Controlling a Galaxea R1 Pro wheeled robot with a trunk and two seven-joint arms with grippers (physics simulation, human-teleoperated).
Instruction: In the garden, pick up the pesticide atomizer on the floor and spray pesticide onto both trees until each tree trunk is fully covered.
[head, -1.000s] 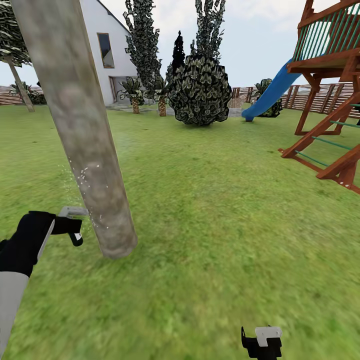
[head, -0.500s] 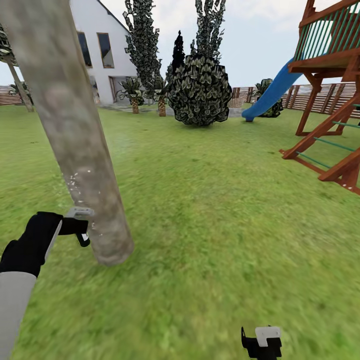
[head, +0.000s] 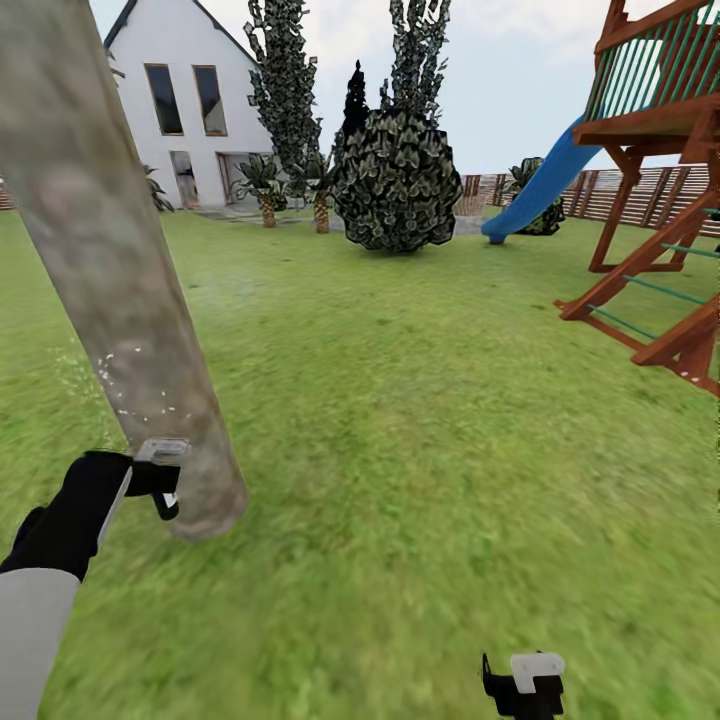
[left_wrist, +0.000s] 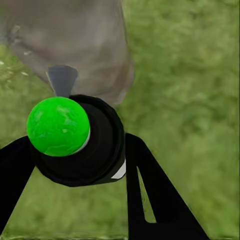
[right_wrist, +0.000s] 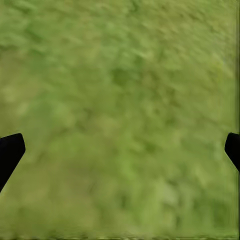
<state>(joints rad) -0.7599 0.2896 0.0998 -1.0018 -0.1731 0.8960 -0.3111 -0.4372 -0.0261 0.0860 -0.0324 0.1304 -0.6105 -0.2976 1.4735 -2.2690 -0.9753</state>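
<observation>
The left gripper (left_wrist: 75, 160) has its jaws clenched on the dark-grey cylindrical pesticide atomizer (left_wrist: 82, 142), whose nozzle sits just beside the mottled tan-grey pole-like tree trunk (head: 110, 270). To cover it well, keep the nozzle aimed squarely at the bark and sweep from the base upward and around. The left wrist view shows a green dot on the cap; the head view shows white droplets on the bark. The right gripper (right_wrist: 120, 150) hangs released over the green lawn (head: 420, 420)
</observation>
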